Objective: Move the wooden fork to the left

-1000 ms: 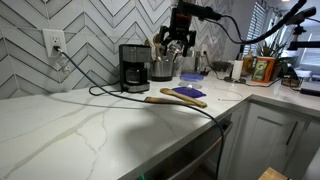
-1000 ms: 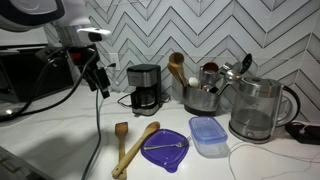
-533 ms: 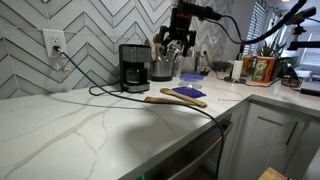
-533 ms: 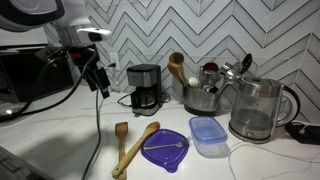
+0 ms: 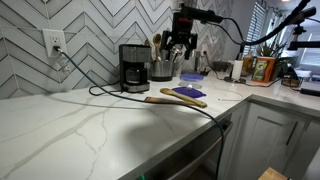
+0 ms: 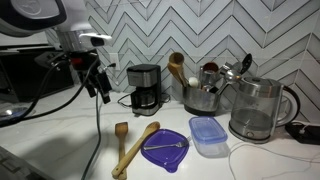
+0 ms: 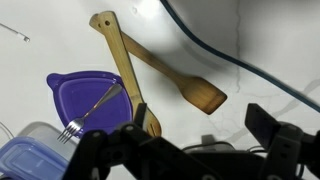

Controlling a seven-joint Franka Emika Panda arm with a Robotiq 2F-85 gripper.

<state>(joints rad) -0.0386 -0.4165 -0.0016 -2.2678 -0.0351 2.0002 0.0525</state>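
Note:
The wooden fork (image 7: 190, 88), with a flat wide head, lies on the white counter crossed with a wooden spoon (image 7: 122, 68). Both show in both exterior views, the fork (image 6: 121, 138) beside the spoon (image 6: 140, 143), and as one pair (image 5: 172, 99). My gripper (image 7: 190, 146) is open and empty, its dark fingers (image 7: 278, 135) spread at the bottom of the wrist view. It hangs high above the counter (image 5: 178, 45), well over the utensils (image 6: 98, 84).
A purple lid (image 7: 80, 92) with a metal fork (image 7: 88, 114) and a blue container (image 6: 207, 135) lie beside the utensils. A coffee maker (image 6: 145, 88), pot (image 6: 203, 95) and kettle (image 6: 258, 108) stand at the wall. A black cable (image 7: 215, 50) runs across the counter.
My gripper has shifted slightly, a little lower in one exterior view. It stays open and nothing on the counter has moved.

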